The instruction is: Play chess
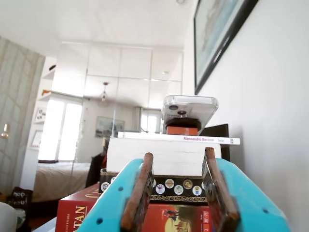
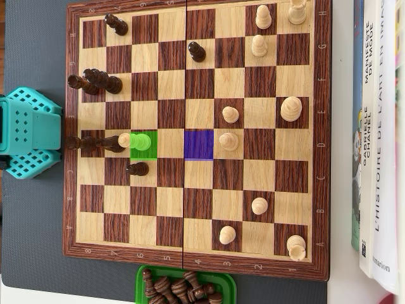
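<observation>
Teal fingers (image 1: 179,186) spread, empty; beyond, stacked books and a game box with a phone on top.

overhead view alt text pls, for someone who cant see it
A wooden chessboard mid-game, dark pieces at left, light pieces at right. One square is tinted green under a light piece, another blue. Captured dark pieces fill a green tray below.
</observation>
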`<state>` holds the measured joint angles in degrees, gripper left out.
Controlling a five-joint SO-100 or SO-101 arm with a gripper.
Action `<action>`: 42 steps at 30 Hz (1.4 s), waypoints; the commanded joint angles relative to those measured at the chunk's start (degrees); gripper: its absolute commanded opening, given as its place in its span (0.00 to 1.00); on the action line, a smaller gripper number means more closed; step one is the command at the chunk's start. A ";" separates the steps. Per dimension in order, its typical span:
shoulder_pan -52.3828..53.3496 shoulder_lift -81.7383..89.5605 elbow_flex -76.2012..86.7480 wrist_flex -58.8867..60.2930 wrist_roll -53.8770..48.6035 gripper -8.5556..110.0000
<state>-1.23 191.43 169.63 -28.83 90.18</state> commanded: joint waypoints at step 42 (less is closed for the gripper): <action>0.00 0.53 11.43 -67.24 -5.98 0.20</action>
<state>-2.02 192.30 179.82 -94.04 84.46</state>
